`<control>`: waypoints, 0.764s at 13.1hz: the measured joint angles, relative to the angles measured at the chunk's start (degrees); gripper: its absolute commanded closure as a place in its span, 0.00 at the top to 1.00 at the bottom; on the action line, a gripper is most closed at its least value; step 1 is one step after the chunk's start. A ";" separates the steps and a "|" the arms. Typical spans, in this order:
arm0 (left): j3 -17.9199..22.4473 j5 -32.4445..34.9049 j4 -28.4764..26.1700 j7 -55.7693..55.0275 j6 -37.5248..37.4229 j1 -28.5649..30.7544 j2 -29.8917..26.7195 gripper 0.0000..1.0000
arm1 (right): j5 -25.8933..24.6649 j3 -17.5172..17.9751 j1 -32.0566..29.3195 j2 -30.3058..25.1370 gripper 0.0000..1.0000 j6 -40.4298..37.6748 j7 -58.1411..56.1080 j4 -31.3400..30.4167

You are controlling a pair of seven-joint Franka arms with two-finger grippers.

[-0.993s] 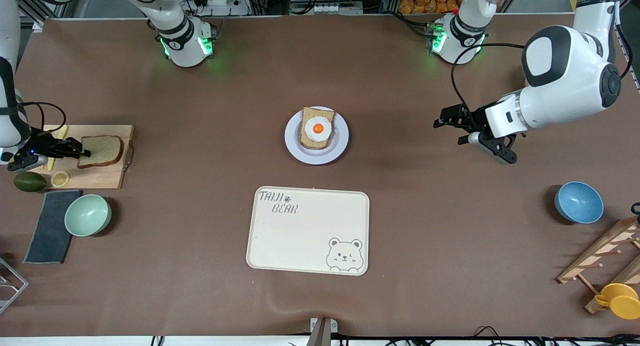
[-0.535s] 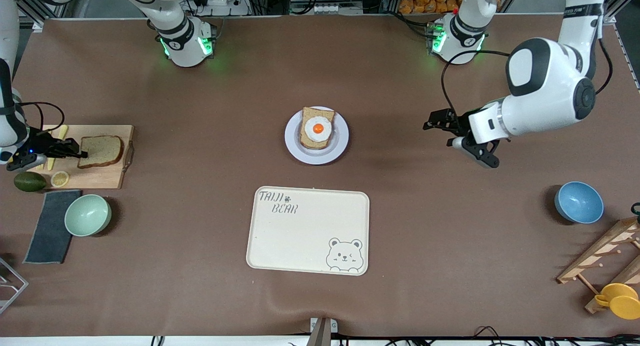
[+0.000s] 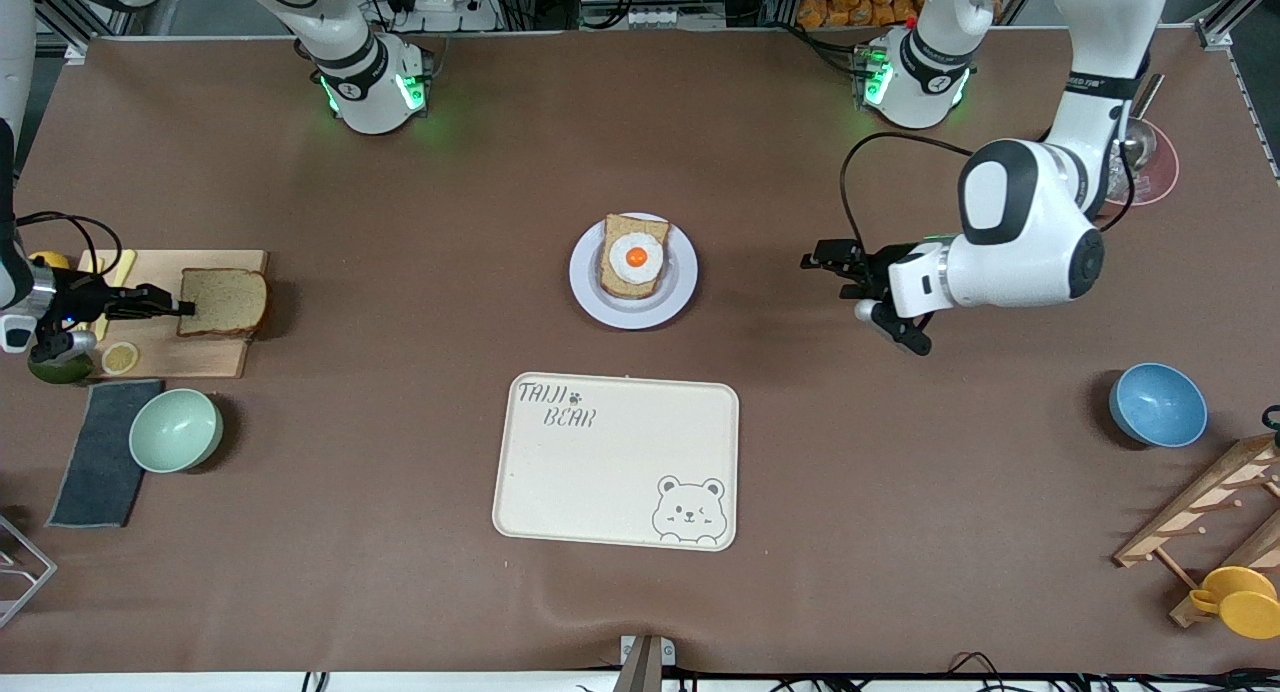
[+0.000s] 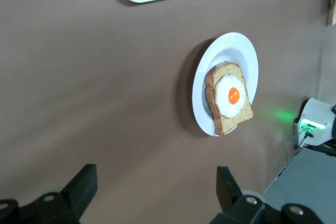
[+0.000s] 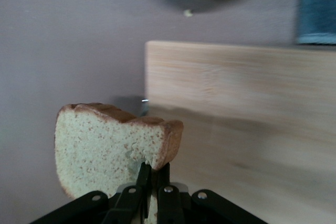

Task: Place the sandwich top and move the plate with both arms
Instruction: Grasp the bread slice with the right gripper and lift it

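My right gripper point(image 3: 178, 304) is shut on the edge of the sandwich top point(image 3: 224, 303), a plain tan bread slice, and holds it lifted over the wooden cutting board point(image 3: 170, 357). In the right wrist view the slice point(image 5: 105, 148) stands on edge, pinched between the fingers point(image 5: 149, 174). The lavender-white plate point(image 3: 678, 292) sits mid-table and bears a bread slice with a fried egg point(image 3: 637, 257). My left gripper point(image 3: 835, 282) is open and empty above the bare table, toward the left arm's end from the plate. The left wrist view shows the plate point(image 4: 249, 61) and egg bread point(image 4: 229, 97).
A cream bear-printed tray point(image 3: 616, 460) lies nearer the front camera than the plate. A mint bowl point(image 3: 176, 429), grey cloth point(image 3: 100, 452), avocado and lemon slice point(image 3: 120, 357) sit by the board. A blue bowl point(image 3: 1157, 404), wooden rack point(image 3: 1200, 507) and yellow cup lie at the left arm's end.
My right gripper has lifted the sandwich top off the board and carried it slightly toward the plate. My left arm has swung in toward the plate, gripper still open.
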 measured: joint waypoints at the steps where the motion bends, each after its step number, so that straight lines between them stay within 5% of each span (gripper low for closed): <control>1: -0.01 0.00 -0.01 -0.01 0.34 -0.91 0.12 1.00 | -0.09 0.03 0.89 -0.13 0.00 -1.59 2.23 0.86; 10: -0.19 -3.86 0.47 -0.05 5.28 -2.88 4.96 1.00 | -0.14 0.21 18.47 -7.65 0.00 -10.02 19.40 1.87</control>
